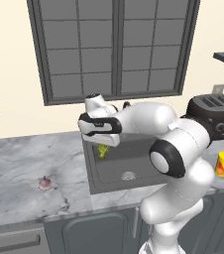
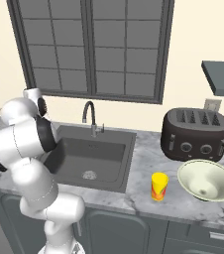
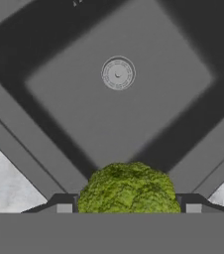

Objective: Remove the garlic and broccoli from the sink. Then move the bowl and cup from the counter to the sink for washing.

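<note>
I am working in a rendered home kitchen. A veined marble counter [image 2: 148, 163] tops dark grey cabinets [image 1: 99, 230], with a recessed dark sink [image 2: 91, 158] and a gooseneck tap [image 2: 89, 116] at centre frame. Above it sits a grey-framed, many-paned window [image 1: 114, 47] in a cream wall. A dark four-slot toaster [image 2: 196, 134] stands at the right.

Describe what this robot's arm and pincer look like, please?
The arm is glossy white, built of fat rounded segments with dark round joint caps. A dark band wraps the hand behind the pincer. The fingertips are small, dark and blocky. No cables show.
</note>
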Available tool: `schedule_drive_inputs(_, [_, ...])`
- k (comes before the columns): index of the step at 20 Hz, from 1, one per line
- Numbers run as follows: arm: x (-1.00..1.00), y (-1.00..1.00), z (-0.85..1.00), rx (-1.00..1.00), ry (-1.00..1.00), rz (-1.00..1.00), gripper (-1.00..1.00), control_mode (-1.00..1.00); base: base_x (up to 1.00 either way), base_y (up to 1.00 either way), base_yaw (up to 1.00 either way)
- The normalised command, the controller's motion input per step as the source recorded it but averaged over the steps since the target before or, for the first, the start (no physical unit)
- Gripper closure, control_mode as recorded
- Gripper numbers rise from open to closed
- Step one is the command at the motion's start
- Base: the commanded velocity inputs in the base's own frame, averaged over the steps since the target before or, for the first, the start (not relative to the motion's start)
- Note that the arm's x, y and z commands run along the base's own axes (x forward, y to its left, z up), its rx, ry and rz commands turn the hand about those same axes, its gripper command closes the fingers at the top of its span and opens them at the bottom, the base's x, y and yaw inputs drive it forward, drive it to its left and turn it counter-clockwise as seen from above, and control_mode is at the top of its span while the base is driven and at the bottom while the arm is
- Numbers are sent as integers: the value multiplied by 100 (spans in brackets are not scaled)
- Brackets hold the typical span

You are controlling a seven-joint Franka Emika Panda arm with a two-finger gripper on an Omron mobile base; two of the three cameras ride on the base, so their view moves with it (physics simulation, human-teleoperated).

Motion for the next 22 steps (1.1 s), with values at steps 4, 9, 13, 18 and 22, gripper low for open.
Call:
schedule_drive_inputs(4, [-10, 42, 1, 0, -13, 0, 100, -100, 0, 0, 0])
schedule_drive_inputs(9, [-4, 39, 2, 0, -8, 0, 100, -100, 0, 0, 0])
schedule_drive_inputs(13, [0, 37, 5, 0, -3, 0, 100, -100, 0, 0, 0])
schedule_drive_inputs(18, [0, 38, 1, 1, -2, 0, 100, -100, 0, 0, 0])
schedule_drive_inputs(22, [0, 39, 0, 4, -3, 0, 100, -100, 0, 0, 0])
